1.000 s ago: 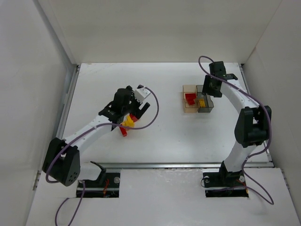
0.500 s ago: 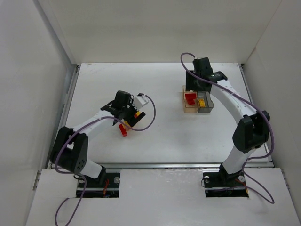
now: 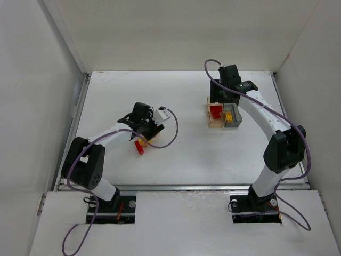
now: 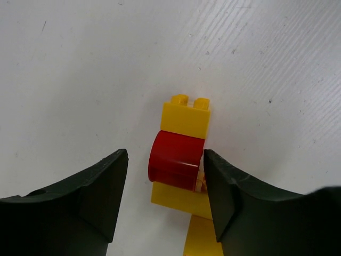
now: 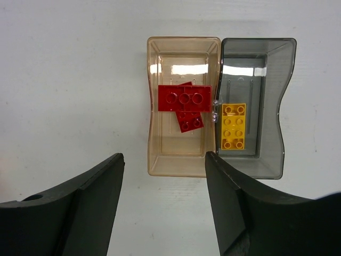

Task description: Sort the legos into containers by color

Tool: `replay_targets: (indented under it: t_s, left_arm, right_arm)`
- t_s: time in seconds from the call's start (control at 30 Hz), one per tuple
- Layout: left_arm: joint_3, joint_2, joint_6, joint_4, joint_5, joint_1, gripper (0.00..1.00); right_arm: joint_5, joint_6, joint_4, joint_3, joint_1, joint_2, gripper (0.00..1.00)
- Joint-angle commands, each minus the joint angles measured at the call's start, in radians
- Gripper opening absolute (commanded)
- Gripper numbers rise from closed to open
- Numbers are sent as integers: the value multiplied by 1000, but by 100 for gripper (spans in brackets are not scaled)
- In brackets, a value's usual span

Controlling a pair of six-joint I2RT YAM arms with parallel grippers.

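Note:
A small heap of loose legos point(image 3: 140, 144) lies left of centre. In the left wrist view a red round brick point(image 4: 176, 162) rests on yellow bricks point(image 4: 185, 115). My left gripper point(image 4: 166, 186) is open and straddles the red brick, which lies close to the right finger; the gripper also shows in the top view point(image 3: 147, 132). The joined containers stand at the right: the amber bin point(image 5: 181, 160) holds two red bricks point(image 5: 184, 98), and the grey bin point(image 5: 269, 154) holds a yellow brick point(image 5: 233, 126). My right gripper point(image 5: 165, 205) is open and empty, beside the amber bin.
White walls enclose the table on three sides. A metal rail point(image 3: 186, 186) runs along the near edge. The left arm's purple cable point(image 3: 169, 133) loops beside the heap.
The right arm swung left to the bins about a second ago and has since held still. The left gripper has come down closer over the heap.

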Motion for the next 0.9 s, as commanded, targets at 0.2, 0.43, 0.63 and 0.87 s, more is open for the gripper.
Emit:
replay_targets:
  t_s: [0.2, 0.43, 0.63, 0.87]
  left_arm:
    - [11, 32, -29, 56, 50, 2, 13]
    - [20, 32, -41, 45, 79, 2, 0]
    - [97, 32, -64, -13, 88, 2, 0]
    - [273, 32, -74, -171, 149, -7, 0]
  right_arm:
    - [-22, -15, 18, 16, 10, -4, 68]
    - [-140, -36, 41, 16, 10, -4, 68]
    - [-202, -36, 67, 16, 19, -22, 68]
    - [-459, -82, 129, -12, 19, -42, 72]
